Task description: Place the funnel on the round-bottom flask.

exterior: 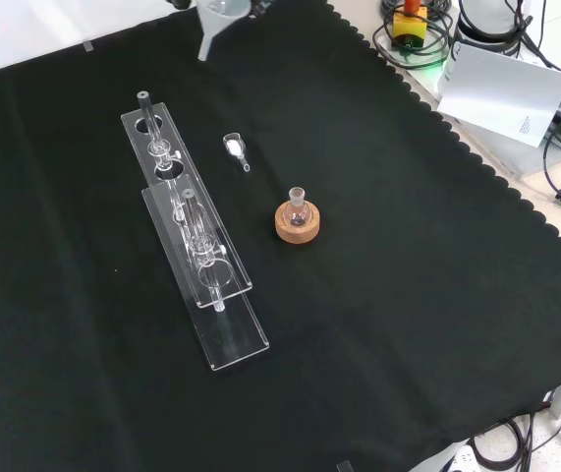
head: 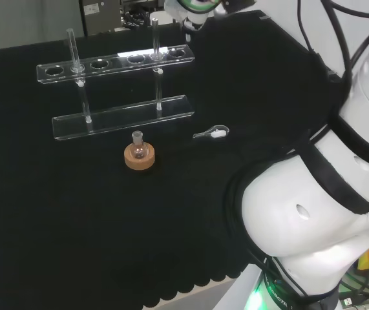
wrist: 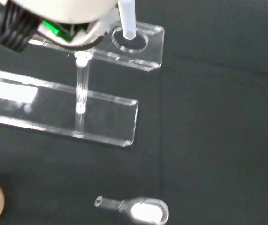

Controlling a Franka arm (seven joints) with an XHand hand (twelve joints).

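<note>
Above the cloth's far edge, funnel [exterior: 223,18] hangs, top cut off.

A clear acrylic two-tier tube rack [head: 119,116] stands on the black-cloth worktop [head: 55,226], its near end just beneath the robot hand [wrist: 63,9] in the wrist view. Two clear upright tubes [exterior: 188,202] rise through the rack's holes. A small clear glass scoop holding white powder [wrist: 143,211] lies apart from the rack, lower on the cloth than the robot hand in the front view. A white sheet of paper [exterior: 506,93] lies off the cloth, well to that hand's right there.
</note>
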